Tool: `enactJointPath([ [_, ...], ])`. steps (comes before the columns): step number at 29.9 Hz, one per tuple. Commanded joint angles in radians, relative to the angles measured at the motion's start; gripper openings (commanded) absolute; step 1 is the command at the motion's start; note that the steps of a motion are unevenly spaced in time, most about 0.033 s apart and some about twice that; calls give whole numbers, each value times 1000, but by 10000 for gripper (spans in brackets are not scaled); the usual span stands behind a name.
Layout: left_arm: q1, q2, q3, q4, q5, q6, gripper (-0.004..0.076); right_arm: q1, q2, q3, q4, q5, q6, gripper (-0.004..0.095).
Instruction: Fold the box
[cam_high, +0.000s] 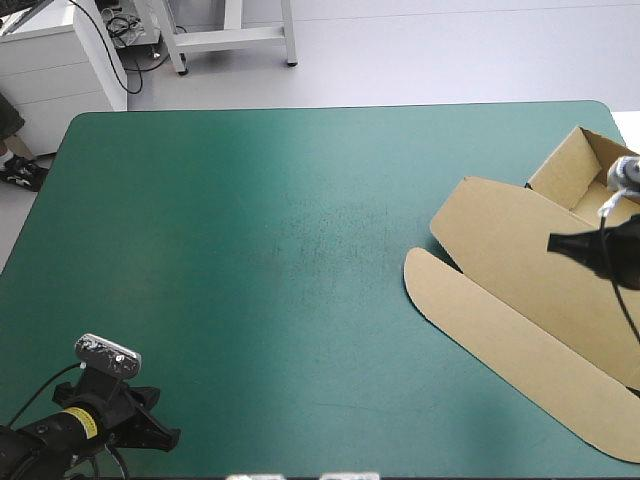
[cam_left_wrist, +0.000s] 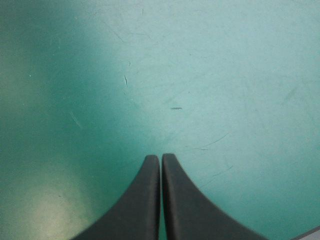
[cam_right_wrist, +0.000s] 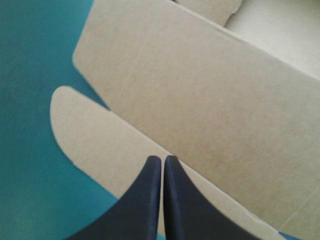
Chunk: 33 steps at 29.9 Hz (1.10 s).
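Observation:
The brown box lies at the table's right side, mostly flat, with a long rounded flap toward the front and a raised wall at its far end. My right gripper hovers over the box's wide panel, shut with nothing held; in the right wrist view its fingertips point at the crease between panel and rounded flap. My left gripper sits near the table's front left corner, shut and empty, with only teal-green cover ahead of its fingertips.
The box runs past the table's right edge in the high view. Bare teal-green cover spreads across the left and middle of the table. White furniture stands beyond the far edge.

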Motion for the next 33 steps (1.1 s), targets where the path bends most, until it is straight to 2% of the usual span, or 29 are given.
enactJointPath([
  [1,-2,6,-26,-4,-45,2,-8,79,-132,78,-13,7,-9,-1],
  [10,-2,6,-26,-4,-43,2,-8,89,-400,418,-2,-20,-13,-1],
  [17,-2,6,-26,-4,-43,2,-8,89,-606,663,93,-133,-101,-1],
  [24,-2,6,-26,-4,-43,2,-8,89,-693,752,97,-177,-151,-1],
  [33,-2,6,-26,-4,-43,2,-8,89,-704,799,99,-223,-151,-2],
])
